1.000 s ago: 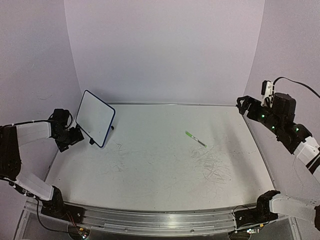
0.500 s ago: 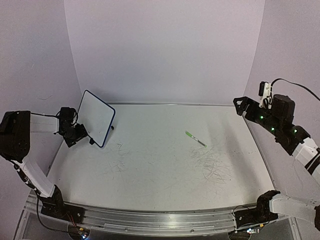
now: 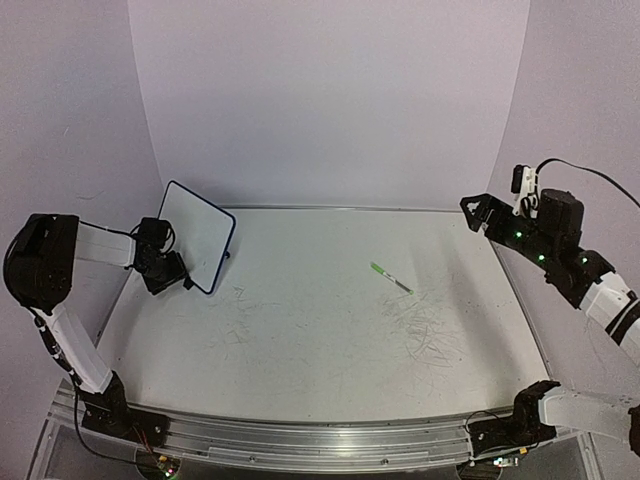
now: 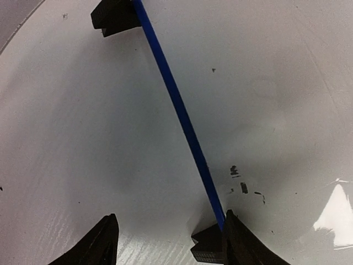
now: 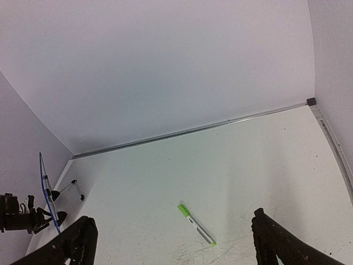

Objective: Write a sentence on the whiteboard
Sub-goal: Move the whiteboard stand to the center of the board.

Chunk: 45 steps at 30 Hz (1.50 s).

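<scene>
The whiteboard [image 3: 194,234] stands tilted on its two black feet at the back left, its face plain white; the sentence is not in view. My left gripper [image 3: 170,272] is at the board's lower left corner. In the left wrist view its jaws [image 4: 171,245] are open and straddle the near foot [image 4: 208,247]. The blue rim [image 4: 182,118] runs up from beside the right finger [image 4: 242,243]. My right gripper [image 3: 470,207] hangs high at the right, wide open and holding nothing [image 5: 177,245]. A green marker [image 3: 391,278] [image 5: 196,224] lies on the table.
Grey scribble marks [image 3: 430,335] cover the tabletop right of centre. Walls close in at the back and on both sides. From the right wrist view the board [image 5: 48,199] shows edge-on at far left, with the left gripper [image 5: 22,218] beside it.
My left gripper has moved right to the board's lower corner and its jaws have narrowed. The right arm has shifted slightly left, still wide open.
</scene>
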Each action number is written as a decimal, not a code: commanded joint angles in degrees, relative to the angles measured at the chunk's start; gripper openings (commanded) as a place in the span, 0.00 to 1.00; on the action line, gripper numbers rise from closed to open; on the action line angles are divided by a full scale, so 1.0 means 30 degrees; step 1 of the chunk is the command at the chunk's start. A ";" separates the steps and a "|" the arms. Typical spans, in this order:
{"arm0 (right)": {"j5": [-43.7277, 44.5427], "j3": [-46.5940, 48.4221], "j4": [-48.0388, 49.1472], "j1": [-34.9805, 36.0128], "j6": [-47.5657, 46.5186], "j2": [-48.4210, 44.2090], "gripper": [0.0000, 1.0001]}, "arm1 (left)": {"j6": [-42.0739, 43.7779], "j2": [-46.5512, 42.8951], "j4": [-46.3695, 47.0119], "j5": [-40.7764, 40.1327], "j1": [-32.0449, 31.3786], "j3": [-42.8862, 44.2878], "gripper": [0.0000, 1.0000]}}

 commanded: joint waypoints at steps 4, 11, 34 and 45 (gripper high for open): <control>-0.0721 -0.0153 0.1451 -0.0025 0.0585 0.0599 0.98 | -0.1365 -0.0428 0.0453 0.1499 -0.2476 -0.0467 0.62; -0.1217 -0.0389 0.1567 -0.0022 0.0768 0.1124 0.98 | -0.2698 -0.0466 0.1090 0.2639 -0.4383 -0.0503 0.60; -0.2865 -0.0394 0.2159 0.0234 0.0351 0.1411 0.98 | 0.9058 -0.1274 -0.4957 0.2551 -0.1646 0.2488 0.72; -0.3418 -0.1572 0.3443 0.0288 0.0363 0.1009 0.98 | 1.5543 0.0384 -0.3090 0.4345 -0.1421 0.2458 0.62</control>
